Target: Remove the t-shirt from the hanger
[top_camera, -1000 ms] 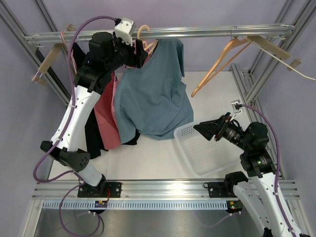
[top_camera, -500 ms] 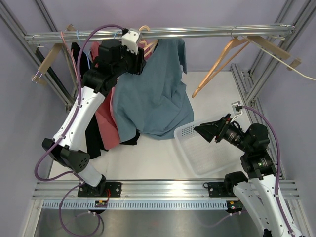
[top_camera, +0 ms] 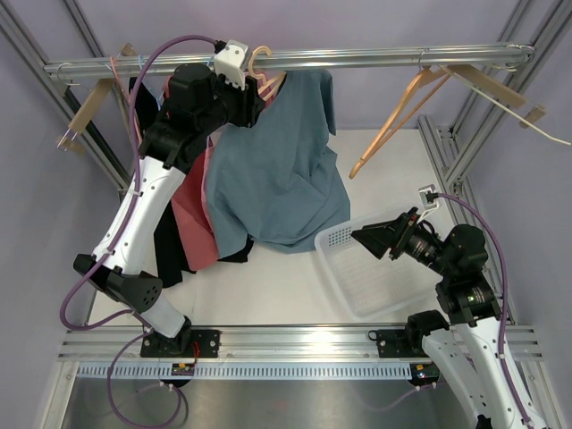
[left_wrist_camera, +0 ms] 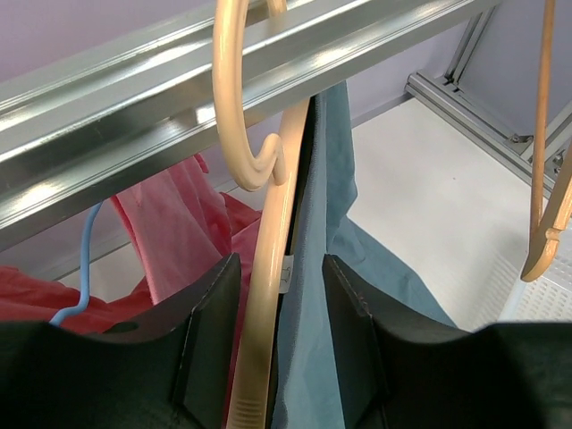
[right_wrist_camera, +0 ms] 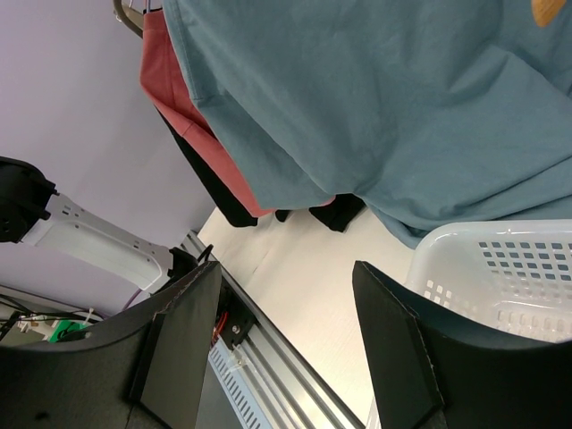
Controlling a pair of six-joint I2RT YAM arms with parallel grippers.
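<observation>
Beneath the metal rail point(top_camera: 375, 56), the left hand point(left_wrist_camera: 279, 277), released, straddles the hanger point(left_wrist_camera: 259, 340) and t-shirt point(left_wrist_camera: 313, 357) collar; next it likely must clench the cloth, while the right hand point(right_wrist_camera: 286, 286) hangs released.

The left arm point(top_camera: 143, 210) has smooth white link shells between bulky matte black joint housings. A purple cable point(top_camera: 170, 43) loops along it to a white boxy module point(top_camera: 231, 59) on the wrist. The right arm point(top_camera: 466, 295) has the same black joints, a white lower link and its own purple cable point(top_camera: 483, 214). Both stand on black base plates point(top_camera: 192, 342). The left gripper point(left_wrist_camera: 279, 299) and the right gripper point(right_wrist_camera: 286, 331) have broad, flat, matte black fingers point(right_wrist_camera: 179, 349).
</observation>
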